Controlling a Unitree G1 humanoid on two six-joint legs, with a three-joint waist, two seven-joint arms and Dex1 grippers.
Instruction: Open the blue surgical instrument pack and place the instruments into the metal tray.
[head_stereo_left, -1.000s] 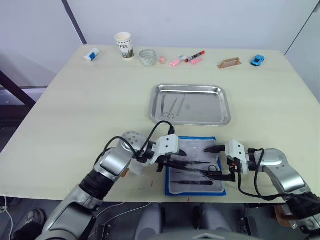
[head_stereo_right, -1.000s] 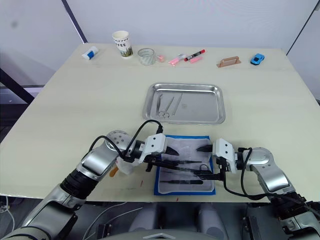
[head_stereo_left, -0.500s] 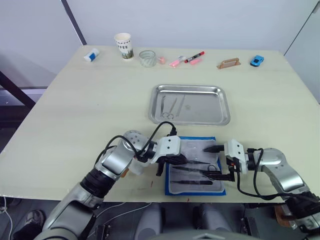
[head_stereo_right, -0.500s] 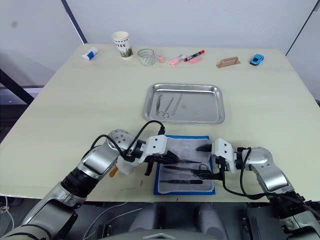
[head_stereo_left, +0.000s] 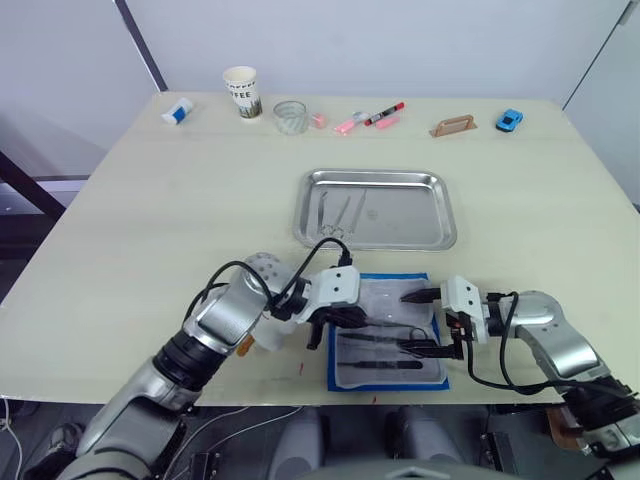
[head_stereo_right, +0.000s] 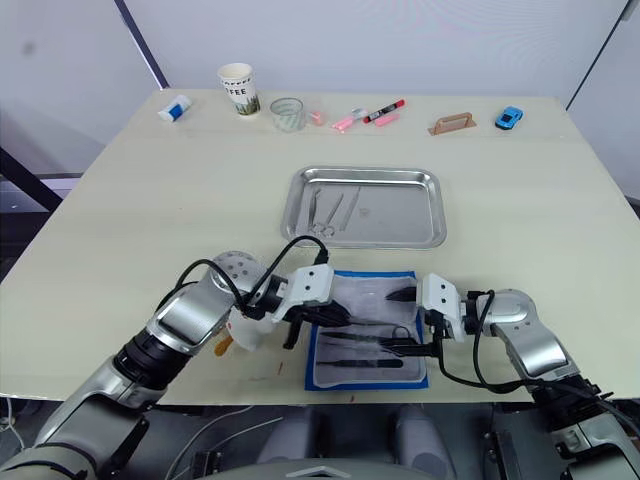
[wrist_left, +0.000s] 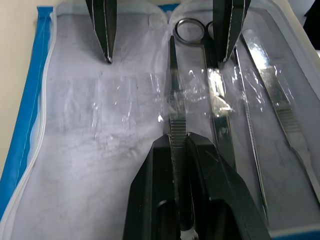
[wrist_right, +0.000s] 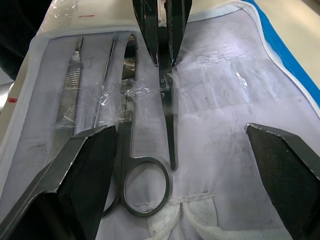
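1. Left claw (wrist_left: 178, 150): clenched on tweezers (wrist_left: 174, 100) inside the open blue surgical instrument pack (head_stereo_left: 388, 330).
2. Right claw (wrist_right: 175, 150): released, fingers straddling scissors (wrist_right: 135, 165).
3. Metal tray (head_stereo_left: 440, 215): on worktop, beyond both claws, holding instruments (head_stereo_left: 340, 212).

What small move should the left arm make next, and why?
Probably draw back to the left, out from under the clear strap: the left gripper is shut on the tweezers, which lie flat in the open pack. Once clear, carry them to the metal tray, where three instruments already lie.
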